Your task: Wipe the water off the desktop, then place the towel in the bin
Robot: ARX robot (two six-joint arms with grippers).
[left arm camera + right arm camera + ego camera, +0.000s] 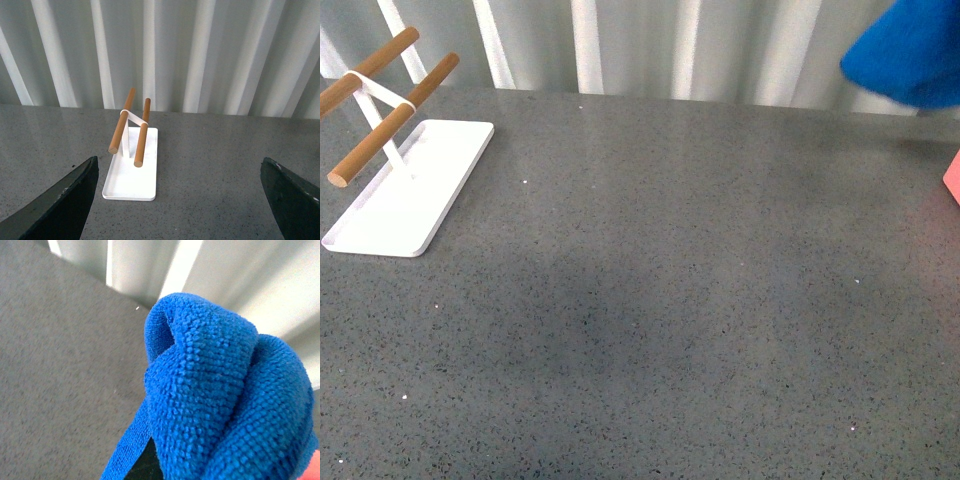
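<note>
The blue towel [910, 50] hangs in the air at the far right, above the dark grey speckled desktop [650, 300]. In the right wrist view the bunched towel [220, 390] fills most of the picture and hides my right gripper, which is shut on it; only a dark sliver of a finger [145, 465] shows. A pink edge, perhaps the bin [952, 178], shows at the right border. My left gripper [185, 200] is open and empty over the desktop [210, 165], with its dark fingers [60, 200] wide apart. I see no water on the desktop.
A white tray [415, 190] with a rack of wooden rods [390, 100] stands at the far left; it also shows in the left wrist view [132, 170]. A white ribbed wall [650, 45] runs along the back edge.
</note>
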